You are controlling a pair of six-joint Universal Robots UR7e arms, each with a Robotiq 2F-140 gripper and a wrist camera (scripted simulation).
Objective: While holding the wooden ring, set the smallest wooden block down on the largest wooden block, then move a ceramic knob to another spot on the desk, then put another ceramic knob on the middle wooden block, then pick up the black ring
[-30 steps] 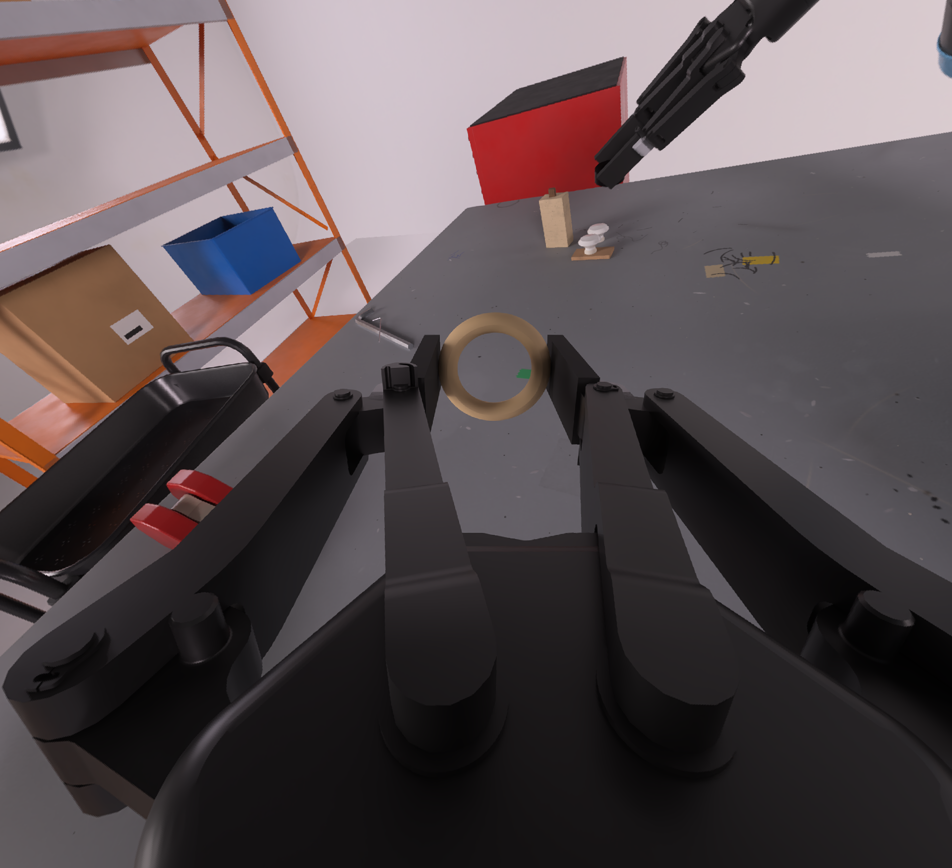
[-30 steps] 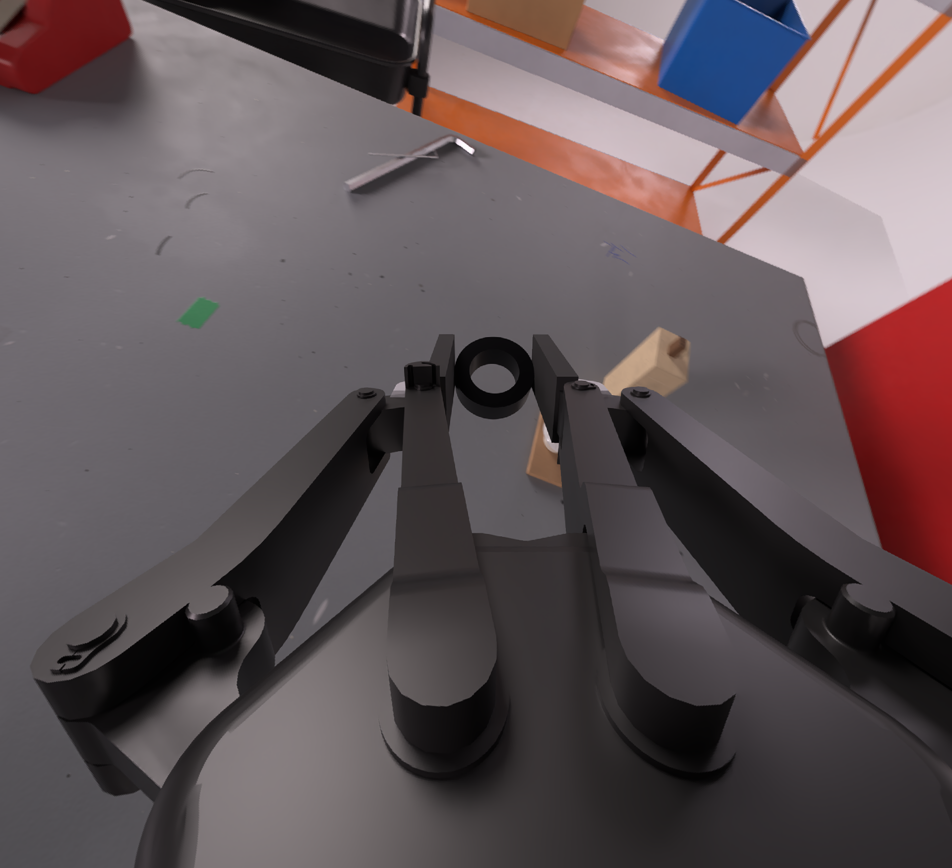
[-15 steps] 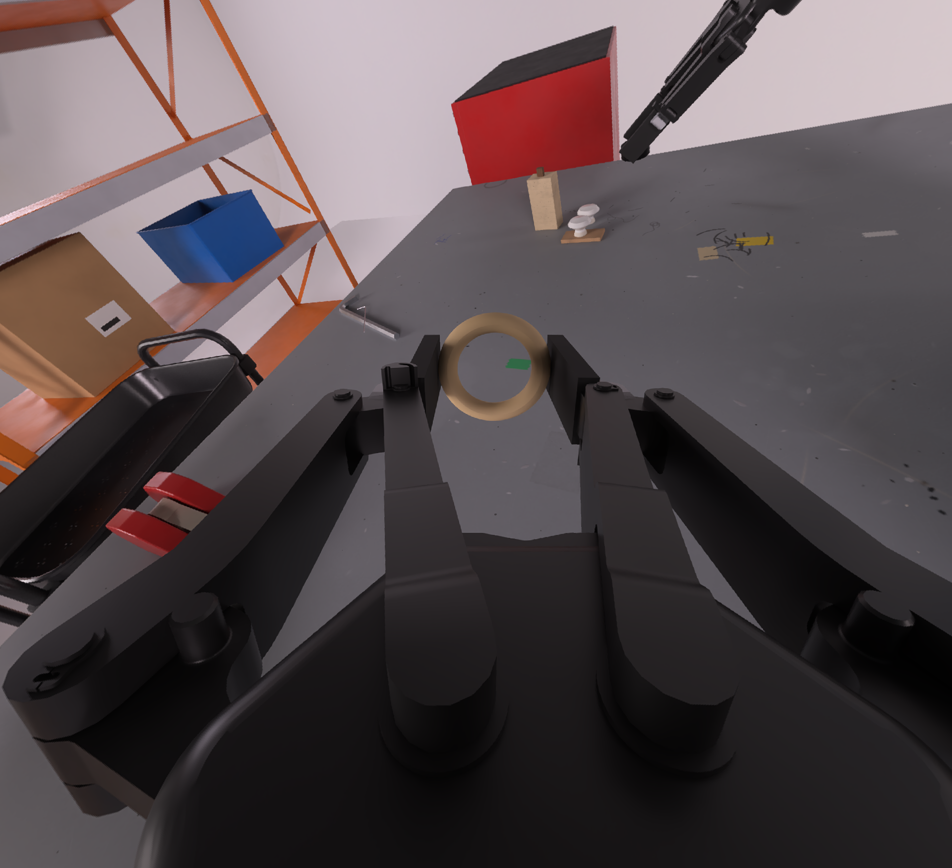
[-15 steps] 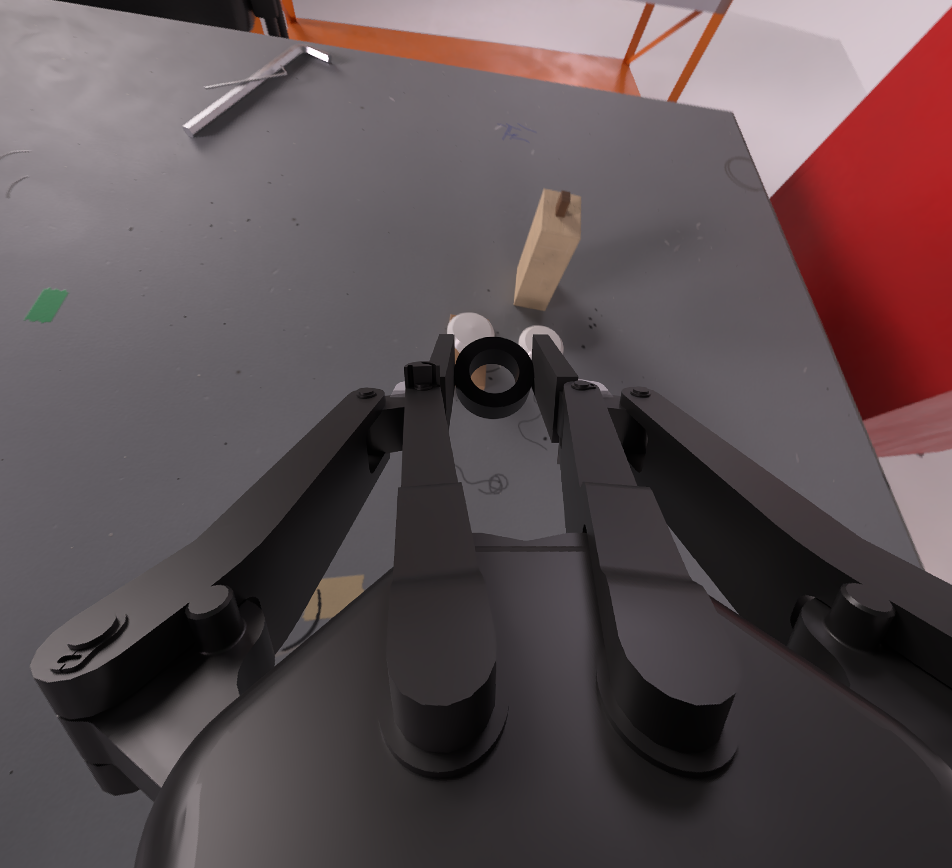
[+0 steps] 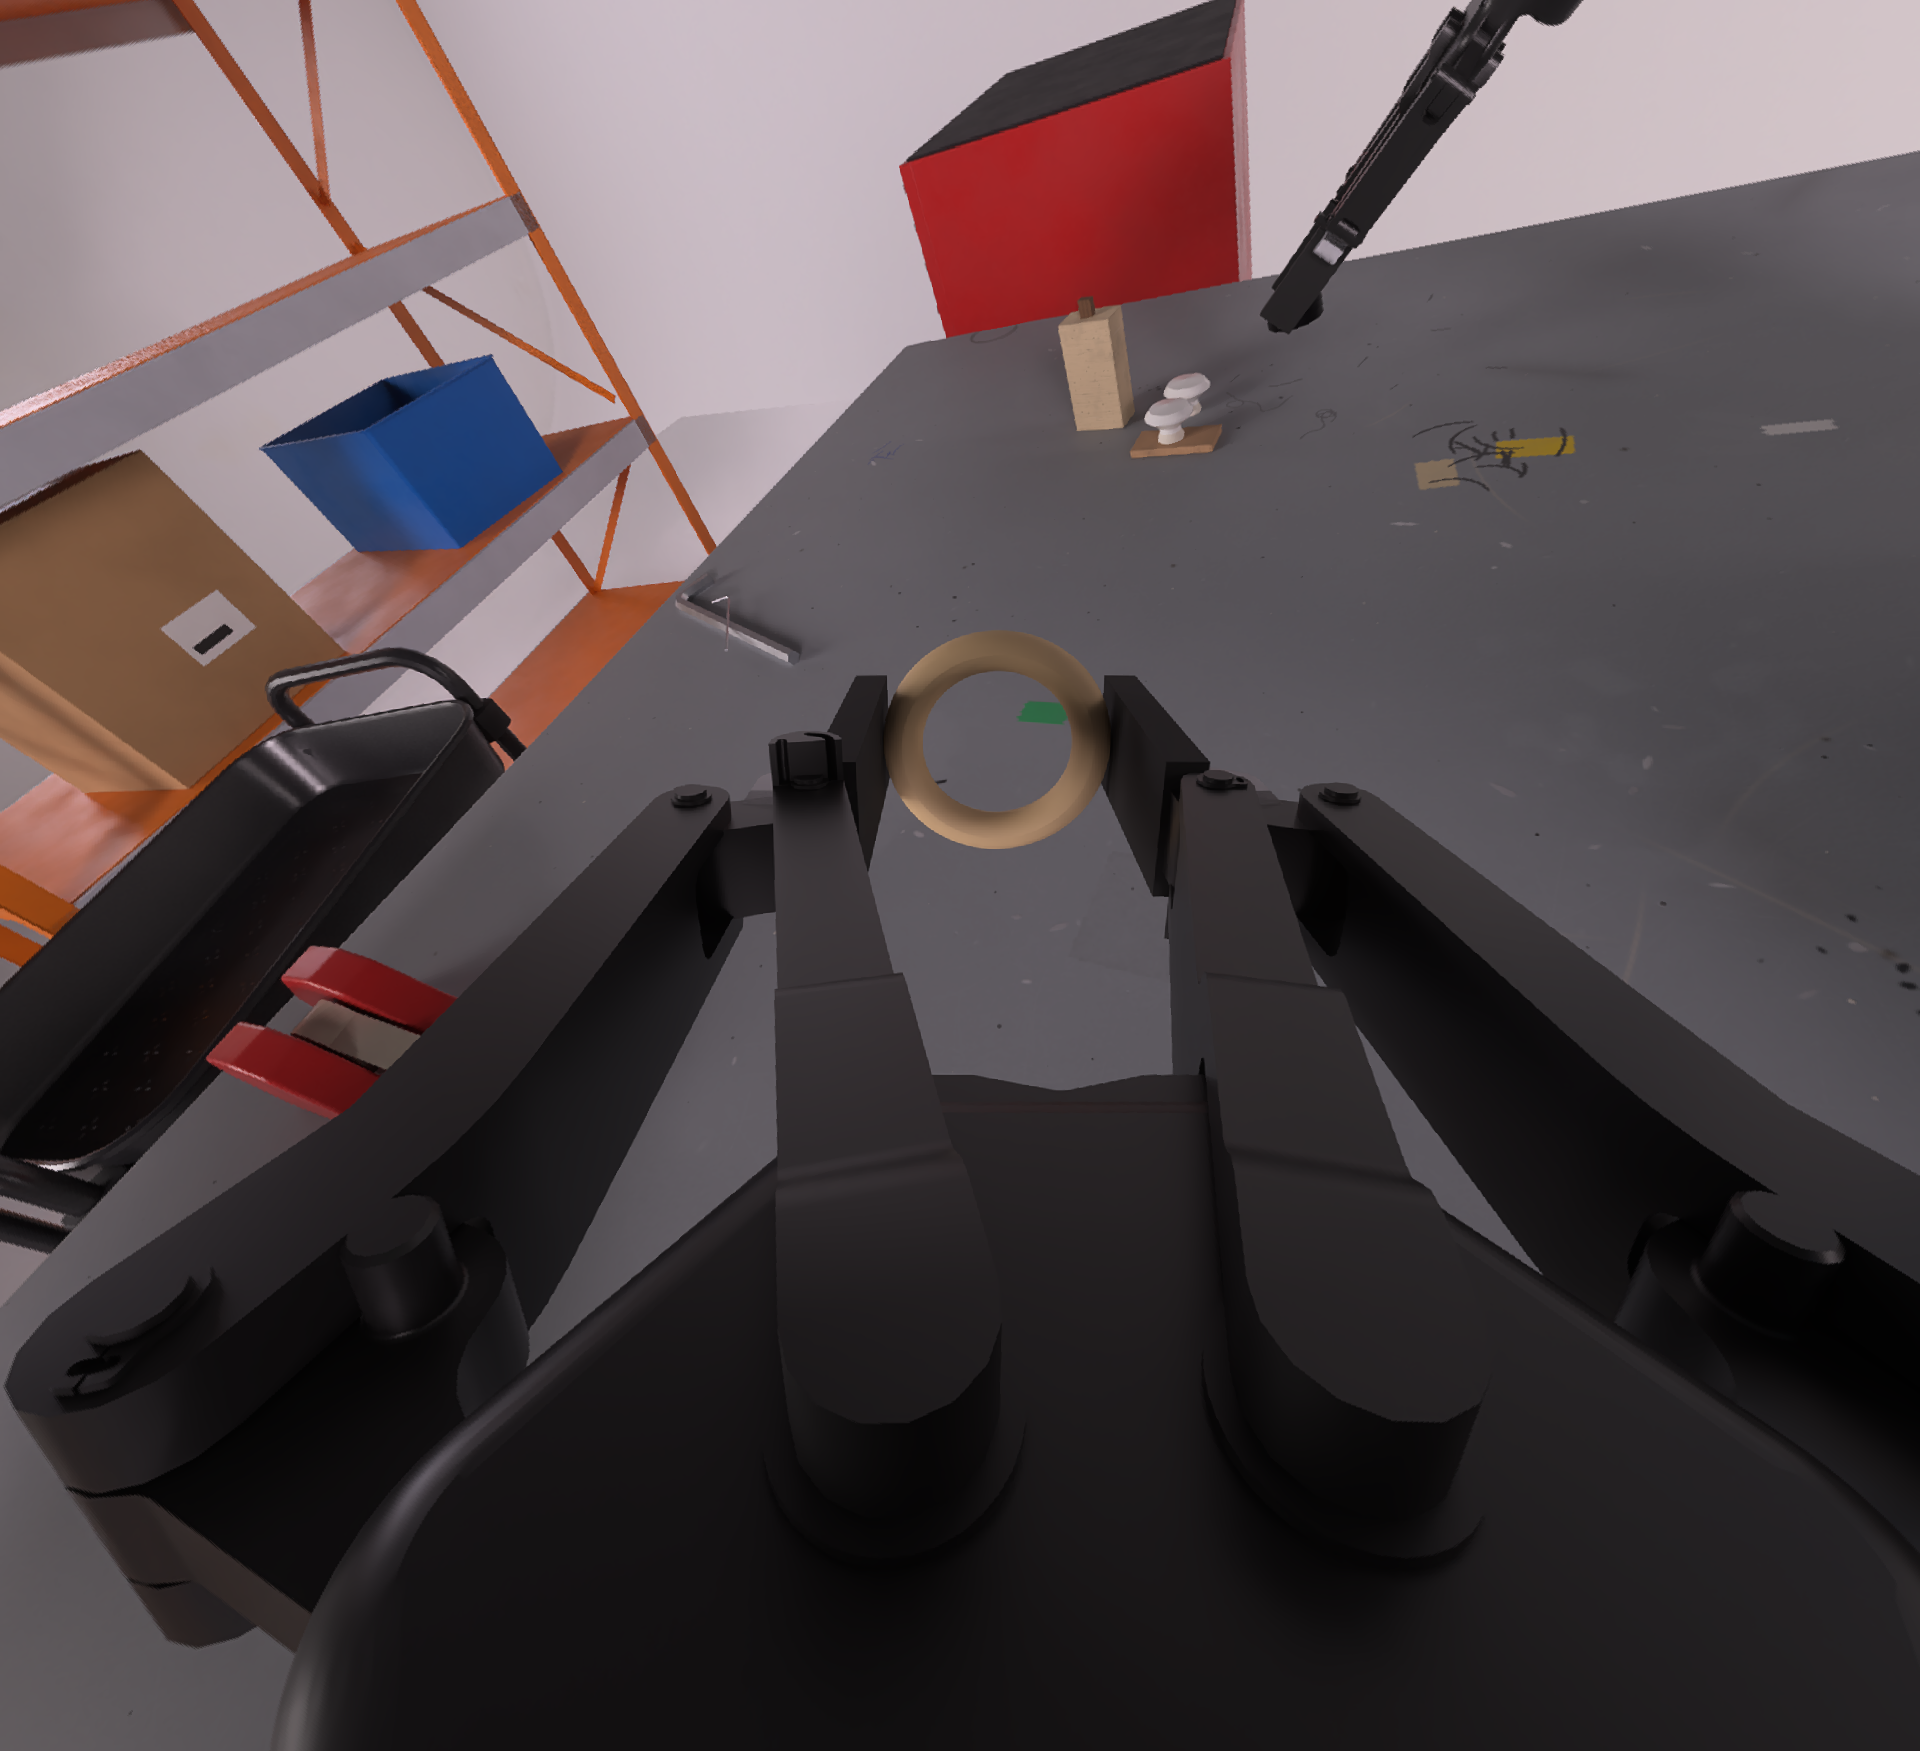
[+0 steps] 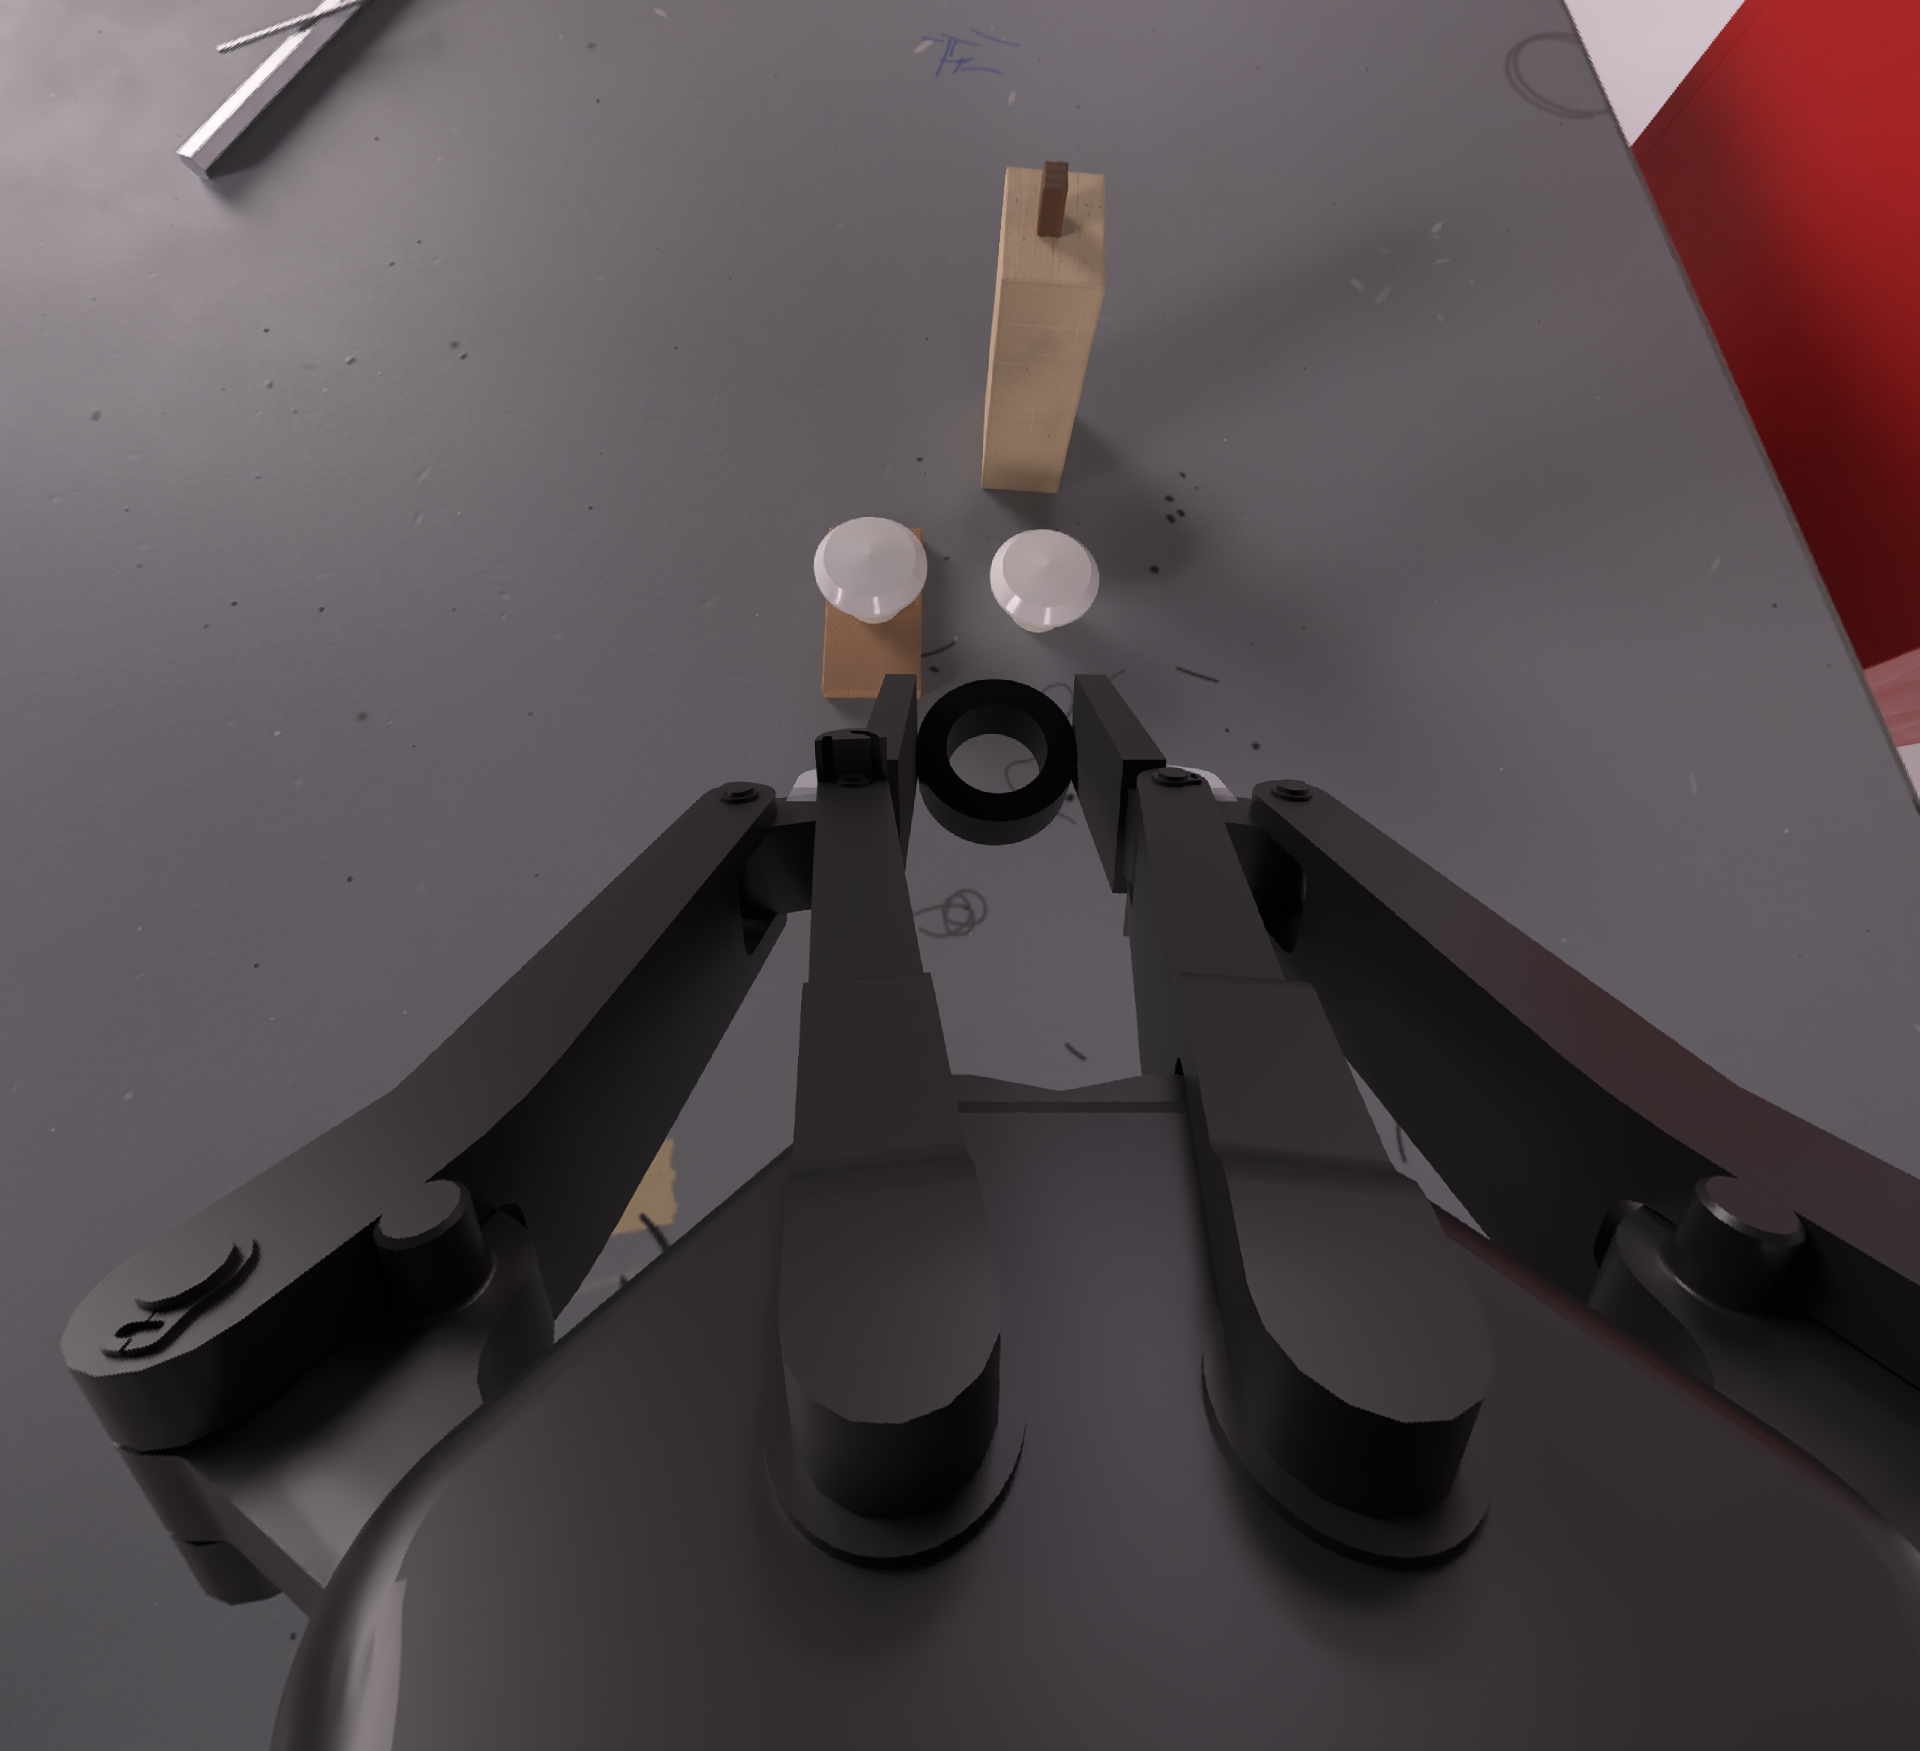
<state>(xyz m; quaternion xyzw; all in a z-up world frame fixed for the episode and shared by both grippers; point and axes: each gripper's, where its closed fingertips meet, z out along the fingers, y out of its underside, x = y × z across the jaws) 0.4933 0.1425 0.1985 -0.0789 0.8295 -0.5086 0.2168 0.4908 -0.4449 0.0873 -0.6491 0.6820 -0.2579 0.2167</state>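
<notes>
The black ring (image 6: pixel 995 759) is pinched edge-on between the jaws of the right gripper (image 6: pixel 995 745) above the desk (image 6: pixel 520 351), its hole facing the wrist camera, while the wooden ring (image 5: pixel 994 738) is clamped the same way in the jaws of the left gripper (image 5: pixel 994 745). Three wooden blocks are counted: the tall one (image 6: pixel 1039 340) stood upright, long axis vertical, the tiny dark one (image 6: pixel 1052 197) set on its top, and a flat one (image 6: pixel 871 652) lying beside it. Two ceramic knobs are seen, one (image 6: pixel 869 567) on the flat block, the other (image 6: pixel 1042 577) on the desk just beside.
</notes>
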